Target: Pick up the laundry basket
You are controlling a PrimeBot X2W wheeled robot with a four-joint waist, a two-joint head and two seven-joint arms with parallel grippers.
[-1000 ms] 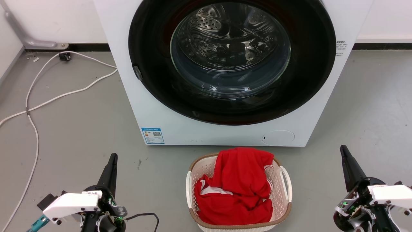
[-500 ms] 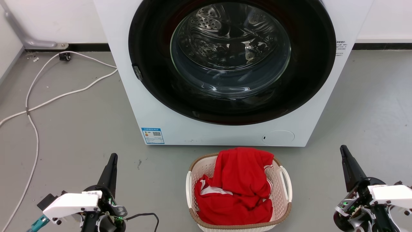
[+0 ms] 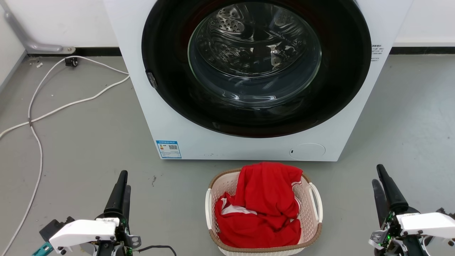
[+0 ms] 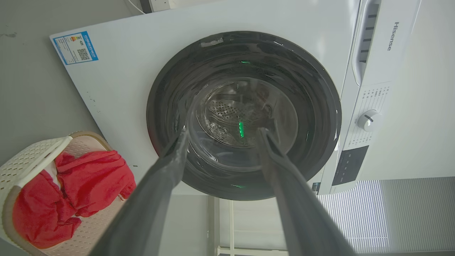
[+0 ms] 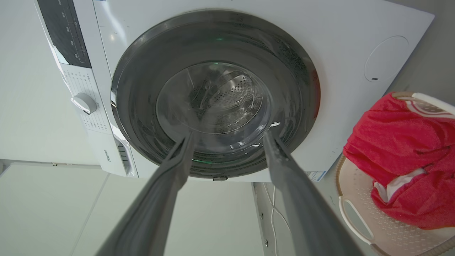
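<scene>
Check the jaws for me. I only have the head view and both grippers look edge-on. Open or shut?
Observer: Left gripper is open. Its wrist view shows the jaws spread with nothing between them.
Operator: Right one?
Observer: Right gripper is open too, jaws spread and empty in its wrist view.
Operator: Where are they aimed?
Observer: Both wrist views look at the washing machine door, with the laundry basket off at the edge of each picture.
</scene>
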